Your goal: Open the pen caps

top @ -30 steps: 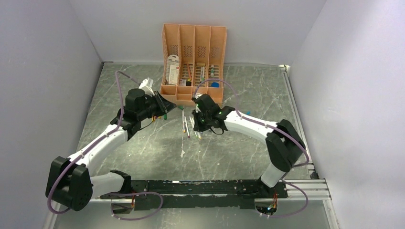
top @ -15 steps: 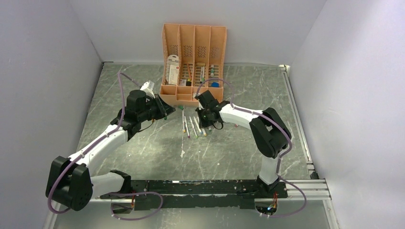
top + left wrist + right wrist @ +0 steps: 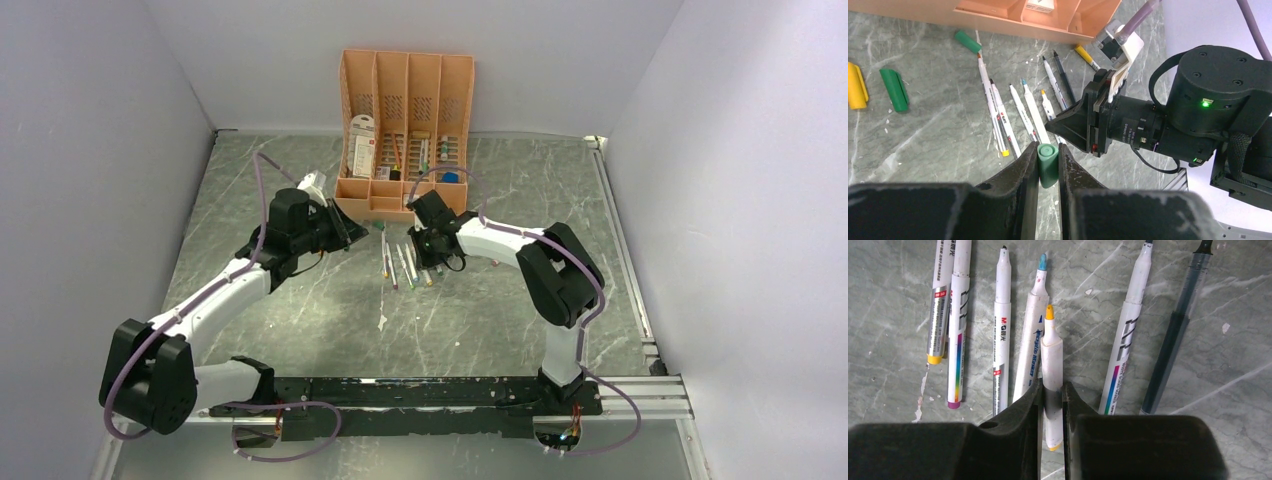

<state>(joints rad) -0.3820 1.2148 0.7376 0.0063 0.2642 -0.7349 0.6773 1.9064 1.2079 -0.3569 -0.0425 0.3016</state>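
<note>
Two arms stretch forward toward the peach organiser point(image 3: 405, 75), wrists angled down. The left gripper point(image 3: 1048, 150) has its jaws nearly closed, pinching one green cap point(image 3: 1048, 167). The right gripper point(image 3: 1052, 390) has its jaws clasped on one yellow-tipped pen point(image 3: 1052, 350), which lies on the counter point(image 3: 1198, 390) among six other pens point(image 3: 1002, 315). Three caps lie loose: one yellow cap point(image 3: 855, 85) and two other green caps point(image 3: 894, 89).

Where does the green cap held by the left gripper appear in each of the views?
Top view: at the tip of the left gripper, left of the pens; too small to make out.
Left wrist view: the green cap sits bottom centre, between the fingers.
Right wrist view: not in it.
Shared landmark: the row of pens.
</note>
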